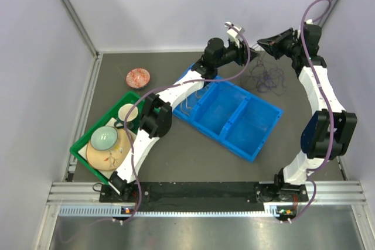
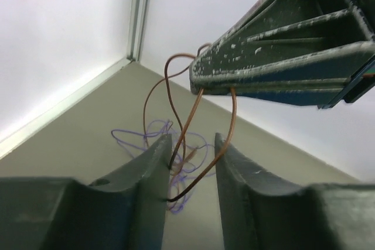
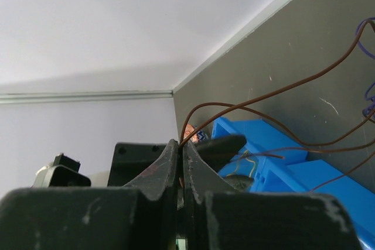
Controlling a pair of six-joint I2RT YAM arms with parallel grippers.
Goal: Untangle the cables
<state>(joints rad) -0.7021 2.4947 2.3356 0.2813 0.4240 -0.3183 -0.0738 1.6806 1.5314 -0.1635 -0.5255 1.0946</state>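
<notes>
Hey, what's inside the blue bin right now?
In the blue bin, thin pale cables lie in the left compartment; the left arm hides part of it.

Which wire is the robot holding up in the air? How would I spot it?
Find the blue bin on the table; just past its far side lies a tangle of thin purple wires. Above it, the right gripper pinches a brown wire that loops down into the open left gripper. Unlike the purple ones, it is brown and lifted up.
</notes>
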